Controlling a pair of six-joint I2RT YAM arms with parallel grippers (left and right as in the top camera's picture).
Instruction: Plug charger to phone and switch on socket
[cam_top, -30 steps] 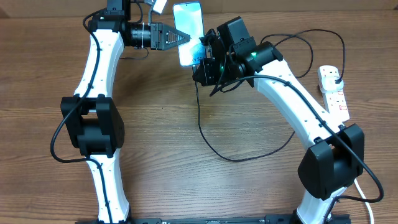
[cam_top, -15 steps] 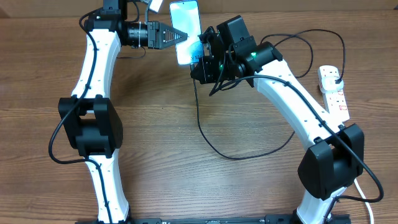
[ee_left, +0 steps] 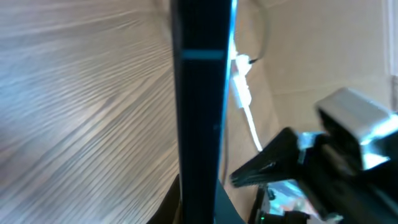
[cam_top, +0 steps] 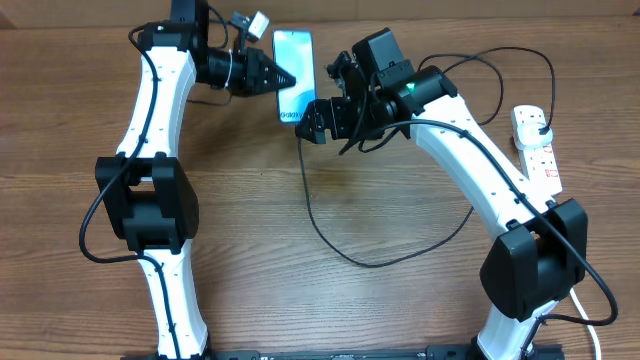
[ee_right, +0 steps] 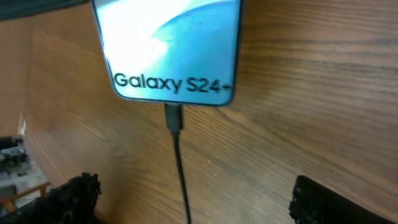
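Note:
The phone (cam_top: 293, 70) with its light blue lit screen is held up off the table at the back. My left gripper (cam_top: 284, 78) is shut on its left edge. In the left wrist view the phone (ee_left: 199, 106) shows edge-on as a dark bar running between the jaws. The charger's black connector (ee_right: 173, 118) sits in the port under the "Galaxy" text of the phone (ee_right: 171, 43). Its thin cable (cam_top: 368, 263) loops over the table towards the white socket (cam_top: 536, 145). My right gripper (cam_top: 322, 100) stands open just below the phone, its fingers (ee_right: 336, 199) wide on either side of the cable without touching it.
The socket lies at the right edge of the table with a black plug (cam_top: 541, 122) in its far end and a thick white cord. The socket (ee_left: 241, 87) also shows far off in the left wrist view. Both arm bases stand at the front edge.
My right gripper has opened and let go of the connector, which stays in the phone. My left gripper has carried the phone a little left and turned it.

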